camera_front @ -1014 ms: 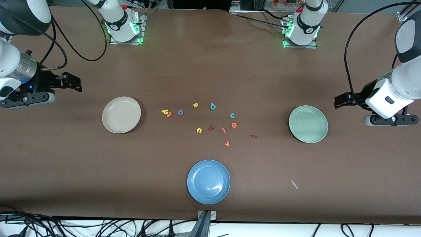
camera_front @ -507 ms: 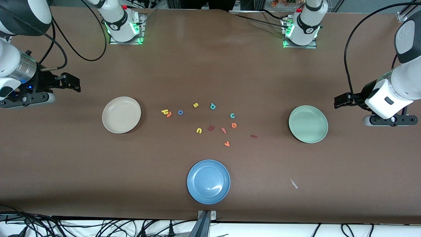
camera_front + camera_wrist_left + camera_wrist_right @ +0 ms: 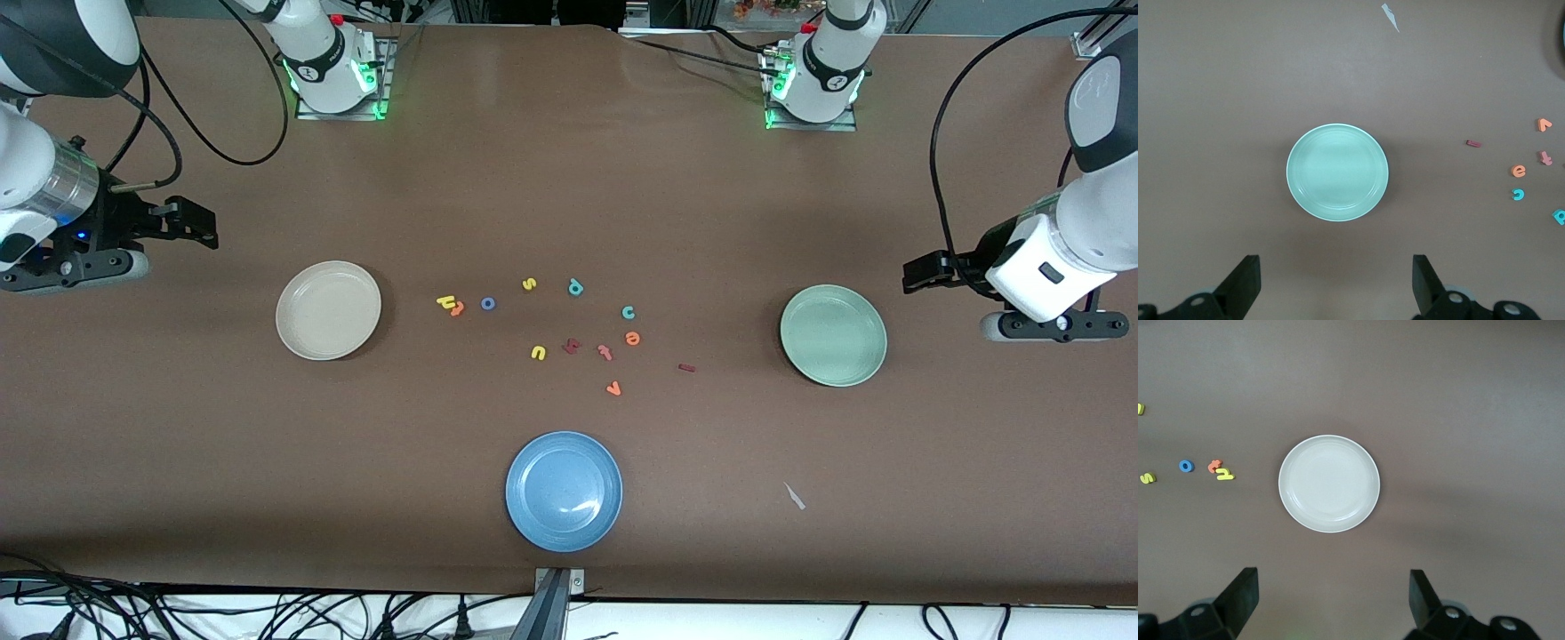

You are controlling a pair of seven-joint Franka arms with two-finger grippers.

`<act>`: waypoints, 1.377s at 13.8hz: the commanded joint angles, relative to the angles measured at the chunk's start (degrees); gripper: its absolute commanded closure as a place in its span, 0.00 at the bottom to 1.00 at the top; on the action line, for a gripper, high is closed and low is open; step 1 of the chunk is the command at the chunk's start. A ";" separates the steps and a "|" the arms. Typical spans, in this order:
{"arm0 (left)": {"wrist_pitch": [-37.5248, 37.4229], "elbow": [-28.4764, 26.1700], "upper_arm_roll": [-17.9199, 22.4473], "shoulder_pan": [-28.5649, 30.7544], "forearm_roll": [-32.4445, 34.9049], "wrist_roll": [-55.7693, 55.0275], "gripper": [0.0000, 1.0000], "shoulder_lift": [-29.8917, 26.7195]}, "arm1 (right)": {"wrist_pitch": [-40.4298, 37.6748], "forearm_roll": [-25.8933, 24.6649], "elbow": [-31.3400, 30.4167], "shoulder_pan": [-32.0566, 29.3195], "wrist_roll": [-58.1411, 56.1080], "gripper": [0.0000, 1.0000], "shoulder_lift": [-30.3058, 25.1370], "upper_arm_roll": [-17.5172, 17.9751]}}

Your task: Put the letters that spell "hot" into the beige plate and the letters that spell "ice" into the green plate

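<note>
The beige plate (image 3: 328, 310) (image 3: 1329, 483) lies toward the right arm's end, the green plate (image 3: 833, 335) (image 3: 1337, 172) toward the left arm's end; neither holds anything. Between them lie the yellow h (image 3: 444, 302), orange hooked t (image 3: 457, 309) and blue o (image 3: 487, 303), and, closer to the green plate, the teal c (image 3: 628, 312), orange e (image 3: 632, 338) and dark red i (image 3: 686, 367). My right gripper (image 3: 76, 265) (image 3: 1331, 603) hangs open over bare table beside the beige plate. My left gripper (image 3: 1053, 324) (image 3: 1337, 287) hangs open beside the green plate.
A blue plate (image 3: 564, 491) lies nearest the front camera. Other letters are scattered mid-table: yellow s (image 3: 529, 284), teal p (image 3: 575, 287), yellow u (image 3: 538, 353), pinkish t (image 3: 605, 352), orange v (image 3: 613, 388). A pale scrap (image 3: 794, 496) lies near the front edge.
My right gripper has stayed in place beside the beige plate. The left arm, plates and letters have not moved.
</note>
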 commanded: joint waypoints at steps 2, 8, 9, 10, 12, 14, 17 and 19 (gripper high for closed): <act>0.64 -0.08 -0.21 0.37 -0.65 0.94 0.00 -0.06 | -0.05 -0.54 -0.26 -0.36 0.16 0.00 -0.15 0.26; 0.64 0.01 -0.21 0.37 -0.65 0.85 0.00 -0.14 | -0.13 -0.45 -0.26 -0.36 0.16 0.00 -0.15 0.26; 0.64 0.01 -0.21 0.37 -0.65 0.77 0.00 -0.14 | -0.13 -0.45 -0.26 -0.36 0.25 0.00 -0.15 0.26; 0.64 0.01 -0.21 0.37 -0.65 0.51 0.00 -0.14 | -0.13 -0.36 -0.26 -0.36 0.42 0.00 -0.15 0.26; 0.64 0.01 -0.21 0.37 -0.65 0.42 0.00 -0.14 | -0.13 -0.27 -0.26 -0.36 0.60 0.00 -0.15 0.26; 0.64 0.01 -0.21 0.37 -0.65 0.33 0.00 -0.14 | -0.13 -0.18 -0.34 -0.36 0.78 0.00 -0.15 0.26; 0.64 0.01 -0.21 0.37 -0.65 0.33 0.00 -0.14 | 0.30 -0.01 -0.96 -0.27 3.75 0.00 -0.59 0.34; 0.64 0.01 -0.21 0.37 -0.65 0.33 0.00 -0.14 | 0.92 0.08 -1.57 -0.27 4.03 0.00 -0.85 0.43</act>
